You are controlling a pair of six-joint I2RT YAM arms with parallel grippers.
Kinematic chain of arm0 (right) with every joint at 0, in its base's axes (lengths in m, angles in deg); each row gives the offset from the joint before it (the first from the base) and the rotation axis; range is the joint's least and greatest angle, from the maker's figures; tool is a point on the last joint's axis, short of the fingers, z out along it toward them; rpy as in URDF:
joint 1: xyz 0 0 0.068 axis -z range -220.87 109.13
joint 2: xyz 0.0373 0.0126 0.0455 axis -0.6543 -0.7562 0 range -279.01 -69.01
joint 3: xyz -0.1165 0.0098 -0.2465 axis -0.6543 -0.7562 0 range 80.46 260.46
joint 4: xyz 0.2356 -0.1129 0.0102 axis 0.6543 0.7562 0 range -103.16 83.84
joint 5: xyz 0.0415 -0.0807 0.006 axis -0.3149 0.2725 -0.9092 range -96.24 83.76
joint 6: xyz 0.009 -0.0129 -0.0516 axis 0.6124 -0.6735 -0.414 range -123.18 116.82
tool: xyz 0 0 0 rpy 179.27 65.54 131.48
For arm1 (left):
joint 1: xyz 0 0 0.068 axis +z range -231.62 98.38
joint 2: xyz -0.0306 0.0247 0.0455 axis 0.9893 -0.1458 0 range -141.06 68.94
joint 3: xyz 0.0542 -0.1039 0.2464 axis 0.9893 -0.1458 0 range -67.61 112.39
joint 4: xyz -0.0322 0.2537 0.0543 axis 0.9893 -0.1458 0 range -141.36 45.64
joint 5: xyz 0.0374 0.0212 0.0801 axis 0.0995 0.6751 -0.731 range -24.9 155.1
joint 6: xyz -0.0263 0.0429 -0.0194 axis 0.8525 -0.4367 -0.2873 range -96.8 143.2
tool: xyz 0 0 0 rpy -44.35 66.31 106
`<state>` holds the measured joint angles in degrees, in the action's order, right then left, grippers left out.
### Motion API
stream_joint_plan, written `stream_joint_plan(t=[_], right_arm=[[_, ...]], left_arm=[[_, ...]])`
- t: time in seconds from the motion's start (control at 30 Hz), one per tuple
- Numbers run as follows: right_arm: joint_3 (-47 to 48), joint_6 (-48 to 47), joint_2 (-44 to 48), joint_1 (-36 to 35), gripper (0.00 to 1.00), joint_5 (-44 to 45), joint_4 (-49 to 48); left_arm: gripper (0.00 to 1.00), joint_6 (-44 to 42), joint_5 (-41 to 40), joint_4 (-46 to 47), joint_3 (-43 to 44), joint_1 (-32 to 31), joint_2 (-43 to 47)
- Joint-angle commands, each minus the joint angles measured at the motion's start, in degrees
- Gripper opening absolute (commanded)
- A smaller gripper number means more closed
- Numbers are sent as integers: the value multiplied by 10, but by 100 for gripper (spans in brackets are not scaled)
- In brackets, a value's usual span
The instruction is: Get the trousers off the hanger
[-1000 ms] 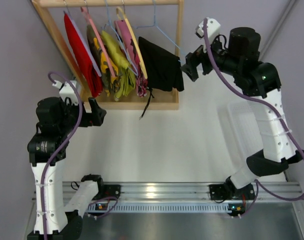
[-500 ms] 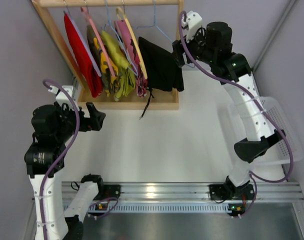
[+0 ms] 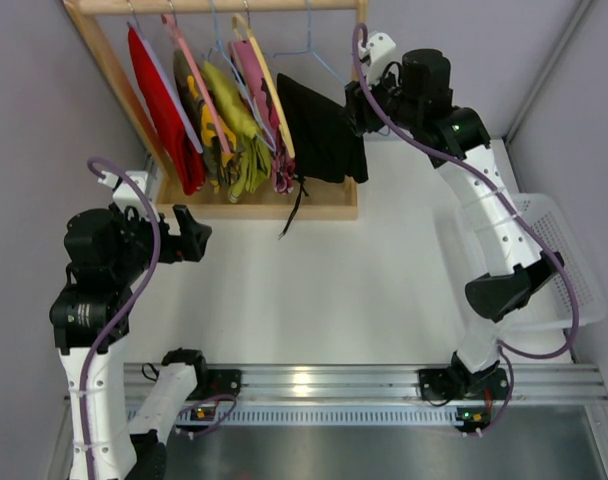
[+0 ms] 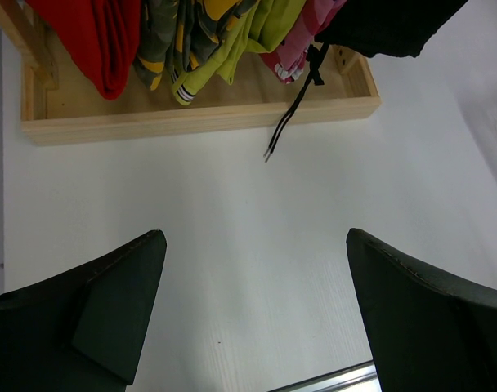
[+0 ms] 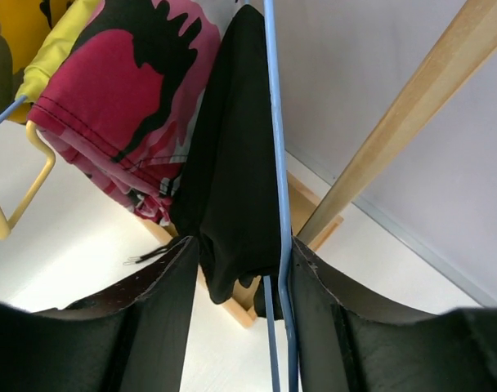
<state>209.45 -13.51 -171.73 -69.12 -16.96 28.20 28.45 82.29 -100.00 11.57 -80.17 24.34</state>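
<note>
The black trousers (image 3: 319, 135) hang folded over a blue wire hanger (image 3: 324, 60) at the right end of the wooden rack. The pink, white and black camouflage trousers (image 3: 277, 165) hang on a yellow hanger just to their left. My right gripper (image 3: 356, 105) is at the black trousers' right edge. In the right wrist view it (image 5: 242, 243) is closing, with one jaw on each side of the black cloth (image 5: 232, 163) and the blue hanger wire (image 5: 273, 122). The camouflage trousers (image 5: 126, 90) show to the left. My left gripper (image 3: 194, 235) is open and empty (image 4: 257, 237) over the table, short of the rack.
A red garment (image 3: 164, 110) and yellow-green garments (image 3: 234, 130) hang further left. The rack's wooden base (image 3: 314, 210) and right post (image 5: 396, 122) stand close to the right gripper. A black drawstring (image 4: 293, 118) dangles over the base. A white basket (image 3: 544, 250) stands at the right.
My right arm swung left and down from beside the rack, then edged in so that its jaws stand around the black trousers and hanger. My left arm held nearly still.
</note>
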Motion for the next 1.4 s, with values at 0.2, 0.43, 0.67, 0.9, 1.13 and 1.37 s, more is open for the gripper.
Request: stream_joint_plan(t=[0.2,0.43,0.67,0.9,1.13,1.37], right_arm=[[40,49,-38,24,29,-48,-39],[45,59,-28,25,0,-59,-53],[39,89,19,26,0,-62,-109],[-1,154,77,43,0,-54,-203],[-26,169,107,48,0,-54,-242],[-34,176,126,50,0,-81,-224]], left_arm=[[98,-4,21,33,45,0,-32],[98,-4,20,37,48,0,-32],[98,6,30,47,70,0,-44],[98,27,38,54,109,0,-76],[98,44,52,86,132,0,-85],[98,51,86,89,162,0,-108]])
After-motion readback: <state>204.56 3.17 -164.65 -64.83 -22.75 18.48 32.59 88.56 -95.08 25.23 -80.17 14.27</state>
